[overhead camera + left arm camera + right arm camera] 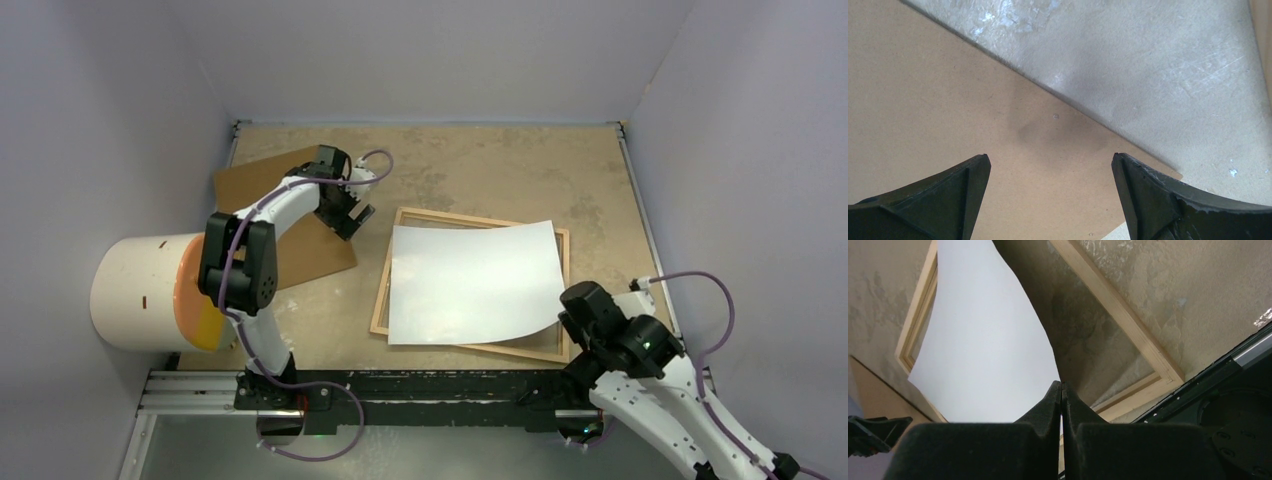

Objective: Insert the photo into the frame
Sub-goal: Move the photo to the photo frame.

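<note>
Our right gripper (1061,390) has its jaws pressed together on the near right corner of the photo (470,280). The photo lies white side up over the frame (383,290), slightly askew and covering most of the pane, with the pinched corner curling up above the frame's near right corner. Left of the frame, our left gripper (352,215) hangs with its jaws spread wide above the brown backing board (260,190).

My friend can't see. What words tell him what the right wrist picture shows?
The right hand, shut, pinches one corner of the photo, whose white back faces the camera. The photo bends up over the light-wood frame lying on the mottled table.
</note>
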Robot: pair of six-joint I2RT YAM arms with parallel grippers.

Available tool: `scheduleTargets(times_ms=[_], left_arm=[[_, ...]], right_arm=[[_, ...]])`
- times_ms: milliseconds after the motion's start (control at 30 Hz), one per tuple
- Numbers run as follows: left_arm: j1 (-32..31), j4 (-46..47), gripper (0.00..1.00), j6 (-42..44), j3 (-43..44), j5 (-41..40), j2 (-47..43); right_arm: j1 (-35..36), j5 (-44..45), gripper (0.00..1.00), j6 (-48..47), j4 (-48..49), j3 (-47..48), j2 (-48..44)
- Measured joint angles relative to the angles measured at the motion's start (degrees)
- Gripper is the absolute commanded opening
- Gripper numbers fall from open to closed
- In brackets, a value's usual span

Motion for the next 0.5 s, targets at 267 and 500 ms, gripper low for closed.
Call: scheduleTargets(times_ms=[267,500], left_arm=[[-4.59,-0.24,1.00,-0.24,4.07,1.70,3.52],[-8.59,-0.76,1.00,-0.76,4.37,5.55,4.44]], right_arm=[[0.00,-0.24,0.00,3.10,3.78,-2.21,1.57],[0.00,1.11,0.00,4.81,7.98,-2.08,7.54]])
